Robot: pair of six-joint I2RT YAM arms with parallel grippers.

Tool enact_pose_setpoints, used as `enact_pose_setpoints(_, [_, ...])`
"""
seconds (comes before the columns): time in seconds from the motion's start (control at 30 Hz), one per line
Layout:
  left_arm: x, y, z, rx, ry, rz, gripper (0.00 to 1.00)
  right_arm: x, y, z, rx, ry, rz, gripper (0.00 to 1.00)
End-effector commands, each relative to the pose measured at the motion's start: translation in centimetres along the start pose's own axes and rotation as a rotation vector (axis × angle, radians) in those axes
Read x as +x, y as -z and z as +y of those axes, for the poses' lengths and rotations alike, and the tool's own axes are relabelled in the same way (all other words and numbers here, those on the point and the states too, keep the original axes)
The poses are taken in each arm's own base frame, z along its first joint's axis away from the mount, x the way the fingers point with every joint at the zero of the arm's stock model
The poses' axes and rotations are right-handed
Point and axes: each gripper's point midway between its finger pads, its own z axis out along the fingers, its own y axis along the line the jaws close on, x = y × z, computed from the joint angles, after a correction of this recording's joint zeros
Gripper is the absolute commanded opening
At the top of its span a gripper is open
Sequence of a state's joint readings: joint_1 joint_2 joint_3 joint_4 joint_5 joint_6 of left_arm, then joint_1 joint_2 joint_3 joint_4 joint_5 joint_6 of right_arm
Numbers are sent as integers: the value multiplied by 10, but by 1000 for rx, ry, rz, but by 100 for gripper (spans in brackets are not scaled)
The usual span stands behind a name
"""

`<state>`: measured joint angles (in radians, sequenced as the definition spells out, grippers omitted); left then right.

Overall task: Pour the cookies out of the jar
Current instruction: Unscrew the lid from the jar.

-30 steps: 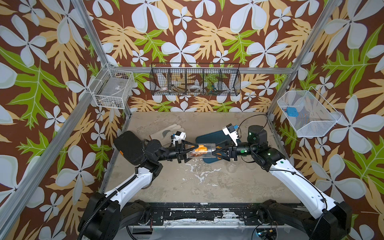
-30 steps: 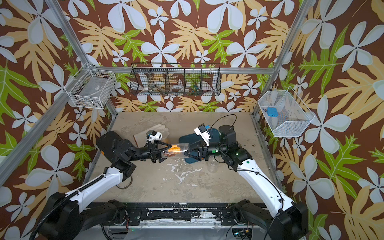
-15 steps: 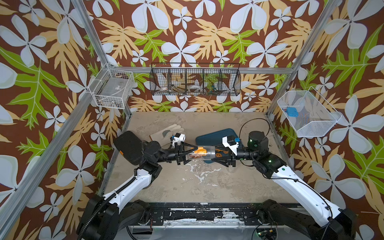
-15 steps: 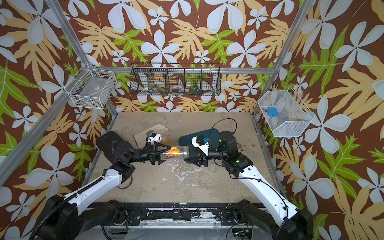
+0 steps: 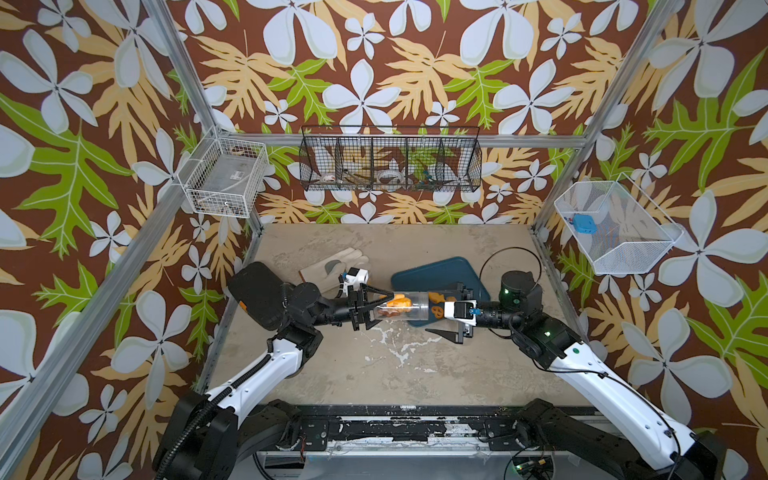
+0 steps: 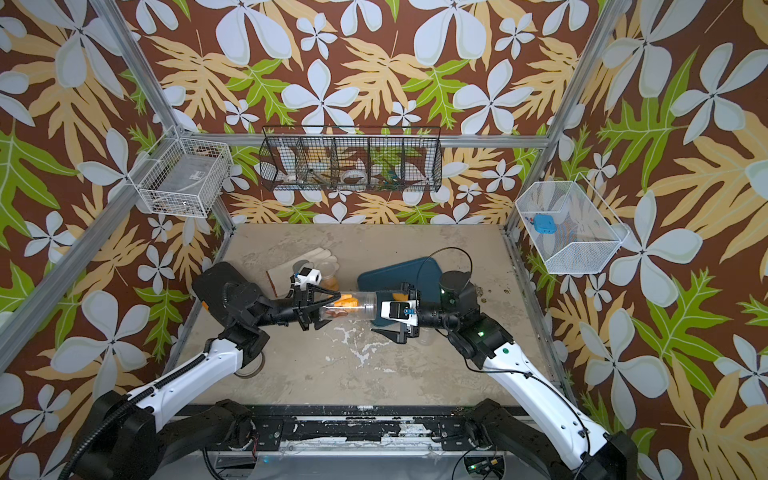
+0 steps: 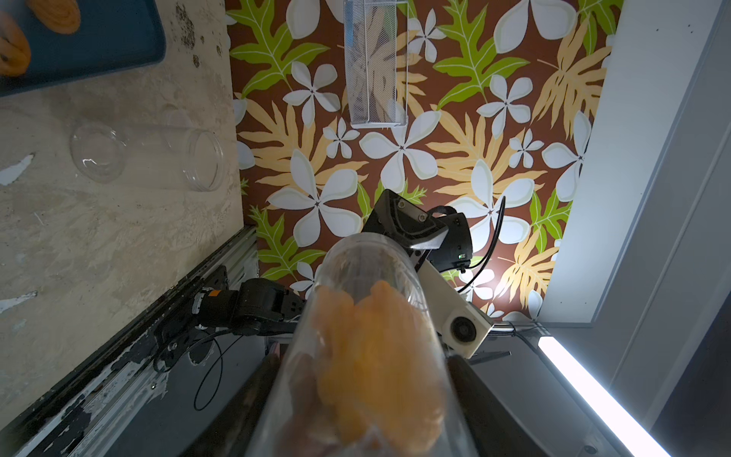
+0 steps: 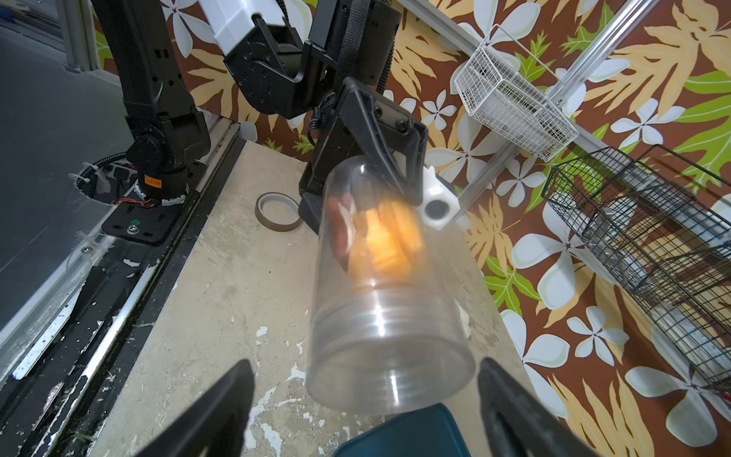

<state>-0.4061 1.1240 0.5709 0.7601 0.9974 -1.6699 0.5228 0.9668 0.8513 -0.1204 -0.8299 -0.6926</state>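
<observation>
1. Well, in both top views the left gripper (image 5: 384,306) clamps the clear plastic jar (image 5: 411,311) near its closed end. The jar hangs level above the table with its mouth over the blue tray (image 5: 432,272). The right gripper (image 5: 441,309) gapes wide at that mouth, holding nothing.
2. From the left wrist, the cookies (image 7: 375,356) sit bunched toward the jar's base, and two loose cookies (image 7: 55,12) lie on the tray.
3. From the right wrist, the right fingers (image 8: 221,407) stand clear on either side of the threaded rim.
4. I'd judge the jar light, stiff and slick, so it is best held round its body. The cookies look brittle and may wedge unless the mouth tips down.
</observation>
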Motion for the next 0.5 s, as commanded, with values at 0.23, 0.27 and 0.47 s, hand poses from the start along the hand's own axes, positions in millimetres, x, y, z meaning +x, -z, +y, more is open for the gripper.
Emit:
enact_pose_setpoints(0.23, [-2,1,-6,19,-27,-13,33,-59,38,-47,268,-238,-122,100])
enact_pose_setpoints(0.27, [-2,1,-6,19,-30,-13,33,-68,46,-61,330,-331,-142,100])
enact_pose_setpoints(0.47, [-2,1,-8,10,-59,-16,34,-22,69,-120,539,-1127,-12,100])
